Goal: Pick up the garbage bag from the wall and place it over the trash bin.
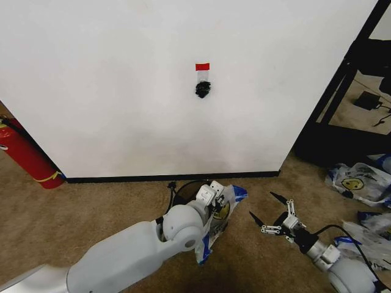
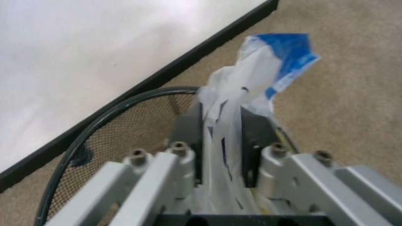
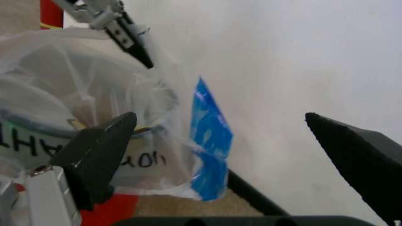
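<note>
White wall [image 1: 153, 91] with black baseboard fills the far side; its black hook [image 1: 203, 89] under the red tape strip [image 1: 202, 66] hangs bare, so pickup is judged done. Carpet floor [image 1: 91, 207] in front. Left arm reaches forward and low from the near left, elbow joint bulky in the head view, wrist angled down toward the baseboard. Left gripper [image 2: 221, 141] has its fingers pinched on a bunched strip of the garbage bag [image 2: 242, 94]; the film runs up between them and fans out beyond the tips, blue-printed corner farthest out. Trash bin [image 2: 113, 136] sits directly below and just beyond the left fingers, black mesh and rim visible, close to the baseboard. In the right wrist view the bag [image 3: 94, 108] appears ballooned but not around the bin's top, so the draping looks not yet begun. Right arm comes in low from the near right; right gripper [image 1: 272, 221] has fingers spread wide, empty, just beside the bag, not touching. Remaining, by judgement: settle the bag over the rim and release. Red fire extinguisher [image 1: 24, 155] stands well apart, left.
</note>
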You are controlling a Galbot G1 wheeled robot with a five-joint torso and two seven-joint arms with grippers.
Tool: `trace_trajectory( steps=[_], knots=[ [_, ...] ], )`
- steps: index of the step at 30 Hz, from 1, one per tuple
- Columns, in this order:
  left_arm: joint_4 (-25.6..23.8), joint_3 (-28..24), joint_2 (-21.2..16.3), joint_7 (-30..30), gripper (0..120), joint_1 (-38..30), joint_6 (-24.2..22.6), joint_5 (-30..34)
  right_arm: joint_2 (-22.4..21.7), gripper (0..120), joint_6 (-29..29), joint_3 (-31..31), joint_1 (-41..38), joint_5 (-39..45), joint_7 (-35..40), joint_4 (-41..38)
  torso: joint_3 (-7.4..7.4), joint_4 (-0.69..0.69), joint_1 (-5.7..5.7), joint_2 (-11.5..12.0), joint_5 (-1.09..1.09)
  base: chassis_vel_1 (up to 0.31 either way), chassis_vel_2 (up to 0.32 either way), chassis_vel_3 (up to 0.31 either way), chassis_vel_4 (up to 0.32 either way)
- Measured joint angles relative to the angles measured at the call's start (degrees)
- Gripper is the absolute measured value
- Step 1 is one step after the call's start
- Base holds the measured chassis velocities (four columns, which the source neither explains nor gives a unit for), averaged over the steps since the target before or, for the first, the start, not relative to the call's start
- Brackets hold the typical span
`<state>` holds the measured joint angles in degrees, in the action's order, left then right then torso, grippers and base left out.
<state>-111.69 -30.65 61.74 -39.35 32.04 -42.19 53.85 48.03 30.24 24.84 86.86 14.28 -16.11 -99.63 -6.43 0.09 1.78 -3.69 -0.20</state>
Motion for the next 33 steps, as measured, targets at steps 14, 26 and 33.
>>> trace_trajectory(
  steps=[14, 26, 33],
  knots=[
    [4.7, 5.2, -1.3, 2.7, 0, 4.1, 0.0, -2.7, 0.0, 100, -13.3, -11.2, -0.2, 16.0, 9.6, -5.9, 0.00, -0.01, 0.00, 0.0, -0.01, 0.000, 0.000, 0.000, 0.000],
    [9.6, 5.7, -4.2, 12.8, 0, 1.8, 0.0, -12.0, -0.2, 100, -31.2, -17.0, -4.5, 35.4, 21.1, -13.5, 0.00, 0.00, 0.00, 0.0, -0.01, 0.000, 0.000, 0.000, 0.000],
    [9.8, 5.7, -5.2, 16.7, 0, 1.4, 0.1, -16.5, 1.2, 100, -38.1, -20.4, -10.0, 42.1, 28.5, -13.6, 0.00, 0.00, 0.00, 0.0, -0.01, 0.000, 0.000, 0.000, 0.000]
  ],
)
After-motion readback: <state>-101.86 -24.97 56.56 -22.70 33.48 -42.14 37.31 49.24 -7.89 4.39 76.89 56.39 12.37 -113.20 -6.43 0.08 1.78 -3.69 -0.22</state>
